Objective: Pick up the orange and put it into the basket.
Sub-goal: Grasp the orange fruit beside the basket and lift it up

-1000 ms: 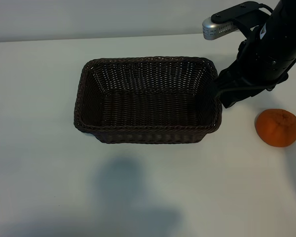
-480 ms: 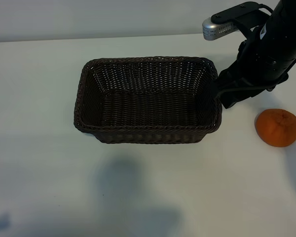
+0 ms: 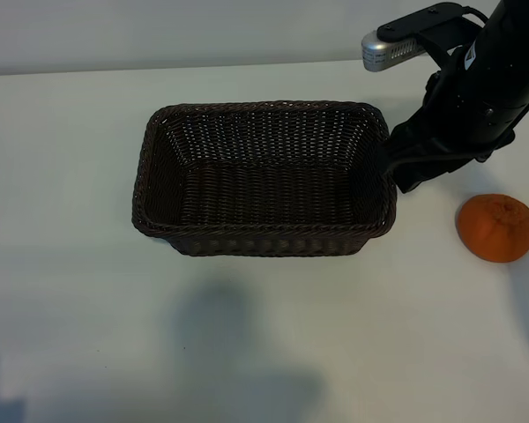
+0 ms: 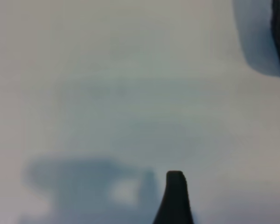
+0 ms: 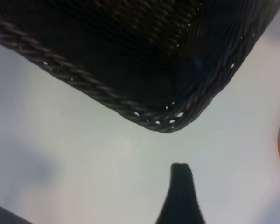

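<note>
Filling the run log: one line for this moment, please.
orange: on table, right of basket | basket: empty | right tool: open, beside basket

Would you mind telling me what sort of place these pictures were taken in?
Most likely a robot test bench or lab, not a kitchen. A bare white table holds only a wicker basket and an orange, and a black robot arm with a wrist camera hangs beside the basket.
</note>
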Tool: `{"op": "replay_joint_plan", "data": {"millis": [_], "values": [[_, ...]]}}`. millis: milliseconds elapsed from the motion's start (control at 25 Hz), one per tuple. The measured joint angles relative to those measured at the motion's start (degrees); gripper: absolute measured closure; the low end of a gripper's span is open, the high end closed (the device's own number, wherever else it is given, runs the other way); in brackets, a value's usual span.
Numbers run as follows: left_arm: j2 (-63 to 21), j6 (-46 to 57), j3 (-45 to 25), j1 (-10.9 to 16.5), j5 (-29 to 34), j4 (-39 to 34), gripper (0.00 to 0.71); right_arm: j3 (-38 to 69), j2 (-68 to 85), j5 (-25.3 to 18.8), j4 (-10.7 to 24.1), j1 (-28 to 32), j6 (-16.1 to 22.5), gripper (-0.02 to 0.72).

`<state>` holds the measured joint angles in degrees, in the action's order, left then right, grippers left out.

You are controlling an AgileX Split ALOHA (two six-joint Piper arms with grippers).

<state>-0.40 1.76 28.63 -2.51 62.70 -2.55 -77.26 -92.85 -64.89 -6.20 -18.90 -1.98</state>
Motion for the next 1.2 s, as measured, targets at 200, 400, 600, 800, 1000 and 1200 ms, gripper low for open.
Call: {"op": "replay_joint_plan", "data": {"millis": [200,400,600,800,1000,1200], "values": [[-0.12,0.0,-0.01,-0.83,0.0,0.0,0.116,0.0,0.0,1.31,0.0,0.0,0.0,0.177],[-0.12,0.0,-0.01,-1.12,0.0,0.0,0.116,0.0,0.0,2.09,-0.58,0.0,0.0,0.177],[-0.12,0.0,-0.01,-1.12,0.0,0.0,0.116,0.0,0.0,2.09,-0.83,0.0,0.0,0.177],[-0.12,0.0,-0.01,-2.77,-0.02,0.0,0.116,0.0,0.0,2.79,-0.89,0.0,0.0,0.177],[-0.12,0.0,-0.01,-4.52,-0.02,0.0,0.116,0.0,0.0,5.15,4.51,0.06,6.16,0.177],[-0.12,0.0,-0.01,-4.52,-0.02,-0.05,0.117,0.0,0.0,4.58,13.21,5.06,14.88,0.177]]}}
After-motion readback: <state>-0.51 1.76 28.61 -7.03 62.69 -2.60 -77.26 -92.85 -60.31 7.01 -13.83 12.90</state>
